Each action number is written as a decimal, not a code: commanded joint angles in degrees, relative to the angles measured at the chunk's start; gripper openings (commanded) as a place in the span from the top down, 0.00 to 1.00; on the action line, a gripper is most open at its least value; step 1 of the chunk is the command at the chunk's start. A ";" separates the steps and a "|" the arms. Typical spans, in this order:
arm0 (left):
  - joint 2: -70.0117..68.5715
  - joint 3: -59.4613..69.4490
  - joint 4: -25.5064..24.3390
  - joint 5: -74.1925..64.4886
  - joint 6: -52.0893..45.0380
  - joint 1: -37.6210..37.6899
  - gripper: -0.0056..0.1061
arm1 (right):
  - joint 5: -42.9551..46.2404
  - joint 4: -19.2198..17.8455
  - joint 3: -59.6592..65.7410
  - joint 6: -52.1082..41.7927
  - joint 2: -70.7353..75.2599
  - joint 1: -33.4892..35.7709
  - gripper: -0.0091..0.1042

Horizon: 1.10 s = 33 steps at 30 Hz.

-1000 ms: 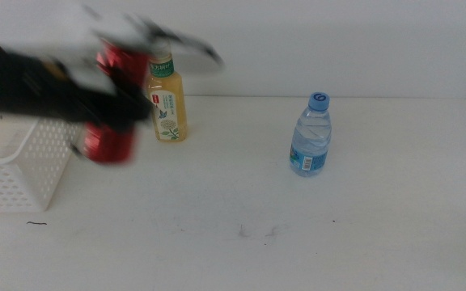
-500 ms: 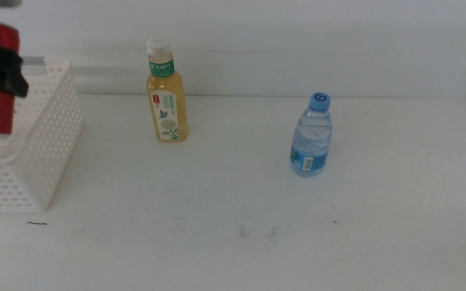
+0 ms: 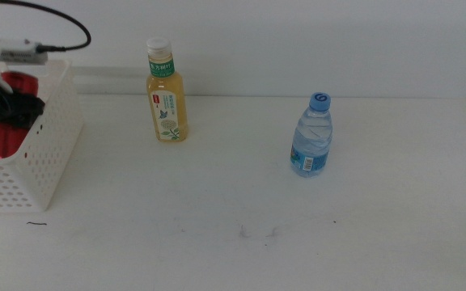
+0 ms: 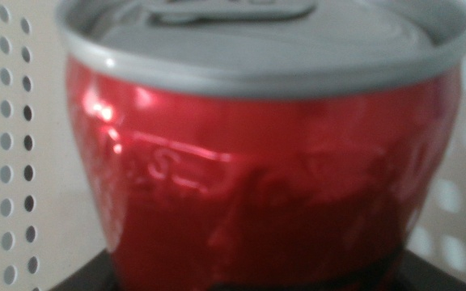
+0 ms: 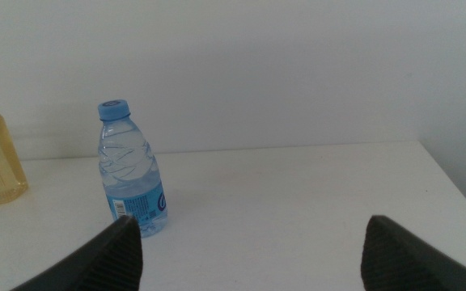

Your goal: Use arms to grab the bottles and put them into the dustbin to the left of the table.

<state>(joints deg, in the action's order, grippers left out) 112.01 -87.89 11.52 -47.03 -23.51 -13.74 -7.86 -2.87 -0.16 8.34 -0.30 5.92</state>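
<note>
One item down, or nearly: the left gripper holds the red can inside the white dustbin at the table's left edge, jaws clamped on its body, not yet released; the yellow-drink bottle and the blue-capped water bottle stand upright, well apart, awaiting collection; the right gripper waits, jaws wide, facing the water bottle.

The white table carries three things directly: a white perforated dustbin at its left edge, a yellow-drink bottle standing upright near the back, and a small blue-capped water bottle upright further right, well apart from it. A few small dark scuff marks dot the front of the surface.
</note>
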 commanded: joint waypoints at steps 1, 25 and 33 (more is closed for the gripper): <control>0.62 -0.88 -1.29 2.55 1.80 -0.17 0.49 | 0.20 -0.58 0.16 -0.37 0.30 -0.29 0.13; -37.76 14.28 -9.16 -0.61 15.64 14.66 0.11 | 0.20 -0.58 0.16 -0.37 0.30 -0.29 0.13; -54.58 50.73 -29.47 41.05 42.94 29.26 0.11 | 0.20 -0.58 0.16 -0.37 0.30 -0.29 0.13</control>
<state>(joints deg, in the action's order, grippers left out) 58.66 -42.08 -12.89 -15.22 13.26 14.38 -7.86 -2.87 -0.16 8.34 -0.30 5.92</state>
